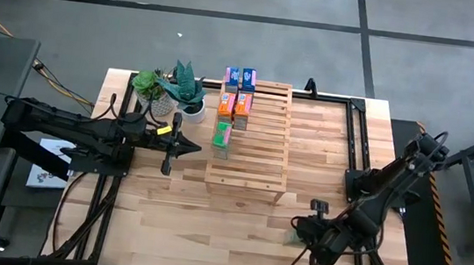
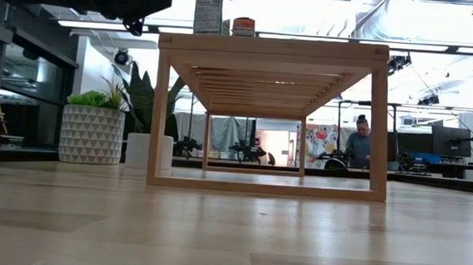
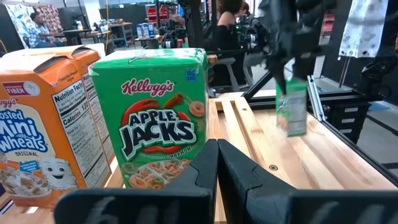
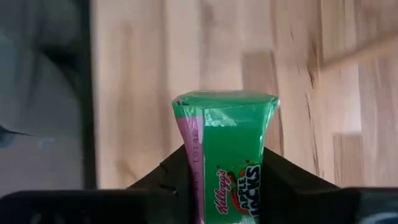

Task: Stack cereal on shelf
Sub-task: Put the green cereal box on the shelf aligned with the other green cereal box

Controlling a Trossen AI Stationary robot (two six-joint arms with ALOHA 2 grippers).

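R tool [image 4: 227, 180] grips green cereal box [image 4: 227, 149], seen best in R wrist view. Overhead it's mostly hidden near worktop's [image 1: 166, 222] near-right. L tool [image 3: 217, 174] clenched, empty, left of shelf [image 1: 262, 144].

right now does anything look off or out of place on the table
One green cereal box is apart from the rest: the right gripper grips it near the table's front right, while five boxes stand in a row on the shelf. Its top flap looks slightly crumpled. Nothing spilled.

Light-wood slatted shelf [image 1: 258, 139] at table centre. Five cereal boxes along its left edge: blue pair [image 1: 240, 78] farthest back, orange pair [image 1: 234, 106], one green [image 1: 222, 135]. Left gripper [image 1: 193, 147] just beside green box. Right gripper [image 1: 299, 233] low at table's near right, over green object [image 1: 294, 236]. Potted plants [image 1: 171, 88] left of shelf.
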